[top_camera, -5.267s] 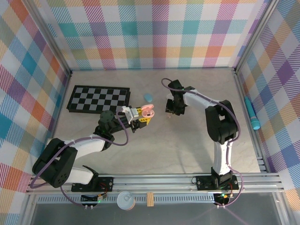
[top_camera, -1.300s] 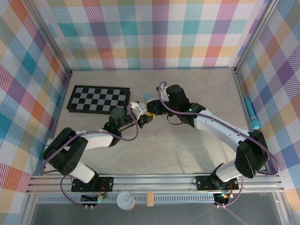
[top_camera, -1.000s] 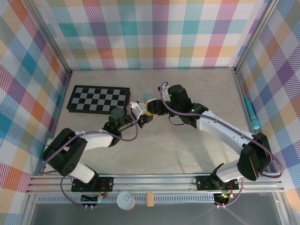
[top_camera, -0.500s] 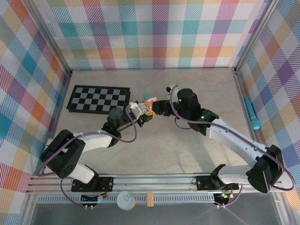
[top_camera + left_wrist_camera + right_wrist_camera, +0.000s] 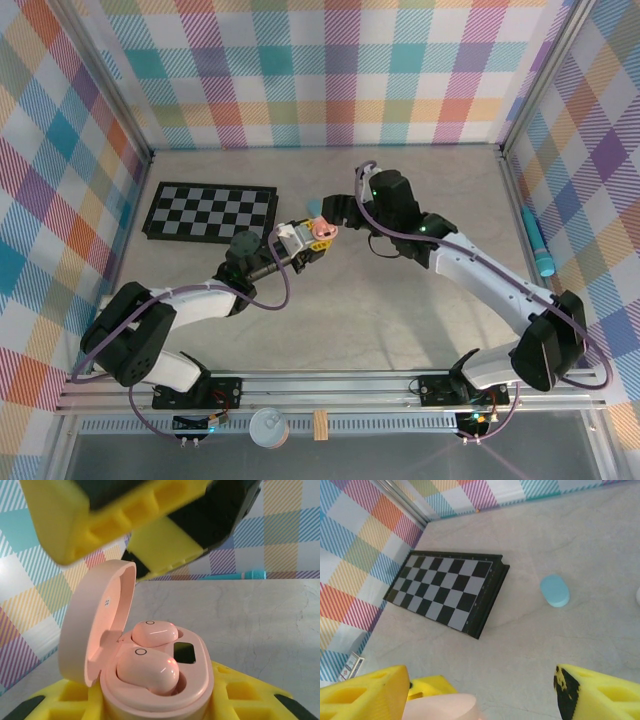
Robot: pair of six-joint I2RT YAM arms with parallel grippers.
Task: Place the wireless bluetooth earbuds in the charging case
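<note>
Left fingers (image 5: pixel 245 700) clamp the open pink case (image 5: pixel 200 680), lid tipped back so both pink earbuds (image 5: pixel 147 667) sit exposed in their wells. Right fingers (image 5: pixel 362 692) stand apart just above it, holding nothing. A chessboard (image 5: pixel 210 212) and a blue case (image 5: pixel 555 591) crowd the bench's (image 5: pixel 400 320) far-left side; its near-right side lies open, probably the easiest way to withdraw.

The charging case (image 5: pixel 90 630) is pale pink, as are both earbuds (image 5: pixel 147 669) in it. The chessboard (image 5: pixel 452 592) is black-and-white chequered with a black rim; beside it lies a light blue oval case (image 5: pixel 555 591). The table (image 5: pixel 380 310) is mottled grey, the walls (image 5: pixel 330 70) pastel plaid.
</note>
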